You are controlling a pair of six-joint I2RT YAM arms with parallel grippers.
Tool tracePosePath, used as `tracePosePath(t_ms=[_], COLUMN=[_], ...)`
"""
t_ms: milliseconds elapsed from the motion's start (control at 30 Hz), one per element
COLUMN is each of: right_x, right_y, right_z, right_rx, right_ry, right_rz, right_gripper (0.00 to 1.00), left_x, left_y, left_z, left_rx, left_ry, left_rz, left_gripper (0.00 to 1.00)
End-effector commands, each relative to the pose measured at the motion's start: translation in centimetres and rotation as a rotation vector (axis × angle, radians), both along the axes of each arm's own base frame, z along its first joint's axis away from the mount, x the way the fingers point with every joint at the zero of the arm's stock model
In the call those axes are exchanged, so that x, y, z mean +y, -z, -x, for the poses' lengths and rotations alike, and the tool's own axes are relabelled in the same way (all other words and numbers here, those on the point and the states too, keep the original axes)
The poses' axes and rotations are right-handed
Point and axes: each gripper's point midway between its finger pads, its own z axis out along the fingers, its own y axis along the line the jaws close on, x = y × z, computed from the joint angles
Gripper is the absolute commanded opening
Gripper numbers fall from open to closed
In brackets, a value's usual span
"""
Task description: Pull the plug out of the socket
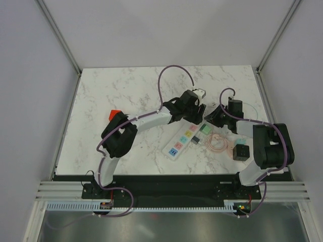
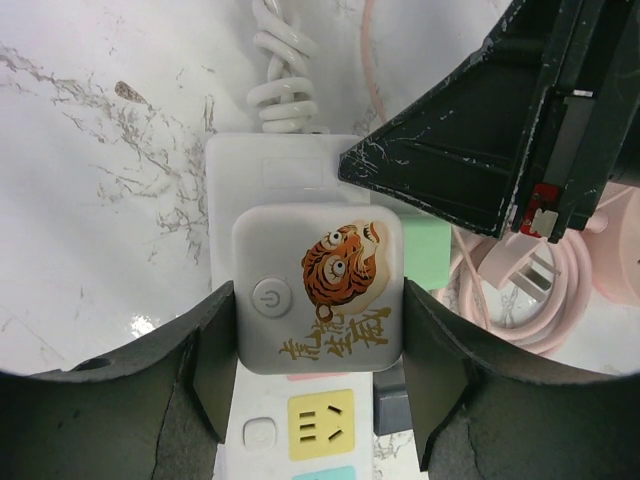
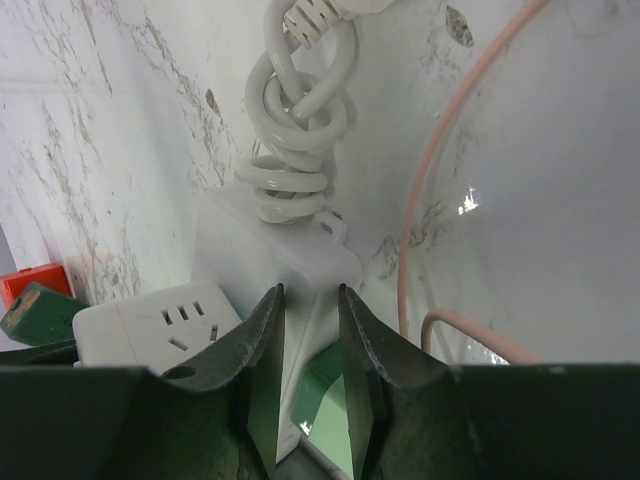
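The socket [image 1: 182, 140] is a long white power strip lying slantwise at mid table; its yellow outlet [image 2: 320, 425] shows in the left wrist view. The plug [image 2: 320, 290] is a white cube with a tiger print and a power button. It stands over the strip's far end, and I cannot tell if it is still seated. My left gripper [image 2: 320, 300] is shut on the plug's two sides. My right gripper [image 3: 310, 295] has its jaws a narrow gap apart, tips down over the strip's cord end [image 3: 290, 250]. The plug also shows there [image 3: 160, 330].
The strip's white coiled cord [image 3: 295, 130] runs off its far end. A green block [image 2: 428, 250] and a pink coiled cable [image 1: 218, 142] lie right of the strip. A dark cube [image 1: 241, 151] sits at the right, a red object [image 1: 115, 114] by the left arm.
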Motion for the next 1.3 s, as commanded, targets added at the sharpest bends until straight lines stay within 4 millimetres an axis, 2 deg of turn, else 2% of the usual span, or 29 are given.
tracePosePath(t_ms=[0, 67, 100, 200, 400, 467, 633, 667, 767, 867, 967, 1000, 1067, 1167, 1267], right_x=[-2.0, -2.0, -2.0, -2.0, -2.0, -2.0, -1.9, -1.9, -1.9, -1.9, -1.9, -2.0, -2.0, -2.0, -2.0], right_y=[4.4, 4.5, 4.7, 4.7, 4.6, 4.6, 4.0, 3.9, 3.6, 3.5, 3.7, 3.7, 3.8, 3.7, 3.5], right_z=[2.6, 2.5, 2.5, 2.5, 2.5, 2.6, 2.4, 2.4, 2.3, 2.4, 2.5, 2.6, 2.7, 2.6, 2.6], right_rx=[0.151, 0.153, 0.157, 0.16, 0.157, 0.158, 0.145, 0.143, 0.139, 0.138, 0.143, 0.144, 0.146, 0.144, 0.139], right_ry=[0.051, 0.049, 0.049, 0.051, 0.053, 0.051, 0.051, 0.05, 0.049, 0.048, 0.046, 0.044, 0.046, 0.046, 0.046], right_rz=[0.097, 0.101, 0.103, 0.097, 0.099, 0.101, 0.091, 0.092, 0.095, 0.096, 0.098, 0.099, 0.101, 0.101, 0.104], right_gripper=[0.34, 0.34, 0.34, 0.34, 0.35, 0.35, 0.35, 0.35, 0.35, 0.35, 0.35, 0.35, 0.35, 0.35, 0.35], left_x=[1.1, 1.9, 2.3, 2.1, 3.2, 3.3, 2.5, 1.8, 1.4, 1.1, 1.0, 0.1, -0.5, -0.1, 0.5], left_y=[-5.6, -6.1, -5.7, -6.5, -8.7, -8.8, -7.2, -6.9, -6.6, -7.0, -7.4, -7.8, -9.0, -9.8, -10.2], left_z=[1.6, 1.6, 1.8, 2.8, 2.3, 2.0, 1.9, 2.7, 2.2, 2.0, 1.7, 2.7, 2.9, 2.3, 1.9], left_rx=[-0.071, -0.093, -0.084, -0.011, 0.051, 0.06, 0.054, 0.007, -0.134, -0.192, -0.169, -0.117, -0.023, 0.04, -0.003], left_ry=[0.035, 0.035, 0.044, 0.125, 0.125, 0.119, 0.105, 0.136, 0.106, 0.092, 0.08, 0.144, 0.164, 0.138, 0.126], left_rz=[0.0, -0.01, -0.016, 0.077, 0.226, 0.238, 0.183, 0.135, -0.004, -0.05, -0.018, 0.043, 0.165, 0.234, 0.212], left_gripper=[0.02, 0.02, 0.02, 0.02, 0.02, 0.02, 0.02, 0.02, 0.02, 0.02, 0.02, 0.02, 0.02, 0.02, 0.02])
